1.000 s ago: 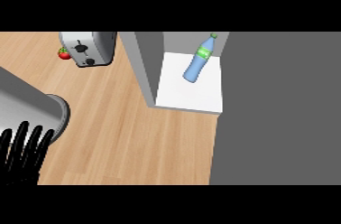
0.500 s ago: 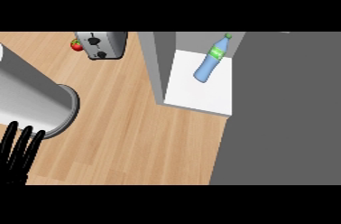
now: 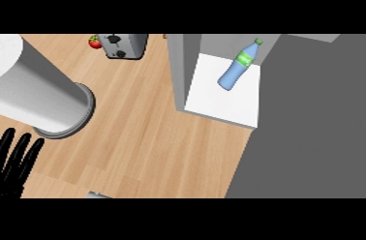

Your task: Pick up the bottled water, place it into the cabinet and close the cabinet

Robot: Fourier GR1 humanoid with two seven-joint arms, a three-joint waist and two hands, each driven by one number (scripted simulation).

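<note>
I look down at the wooden tabletop [image 3: 150,137]. My left robot hand [image 3: 16,161] is at the lower left edge of what I see. Its black fingers are straight and spread out, pointing up, and it holds nothing. It just rests there. A big, round grey object fills the upper left side. I cannot see my right robot hand at all. The bottled water [image 3: 239,66] is blue with a green band and a green cap. It stands on the white shelf [image 3: 221,101] inside the cabinet [image 3: 184,65], near the back of the shelf. It looks tilted, with the cap pointing up and to the right. No hand touches it, and it is well apart from my left robot hand. The cabinet has a grey wall on its left side, and the white shelf shows in the open space. A wide dark grey panel [image 3: 307,127] fills the right side of my view. It stands right next to the shelf, and I cannot tell if it is the cabinet door. At the top, on the tabletop, there is a grey toaster [image 3: 123,44] with dark knobs. A small red thing [image 3: 95,41] with a bit of green sits just beside the toaster, on its left.
</note>
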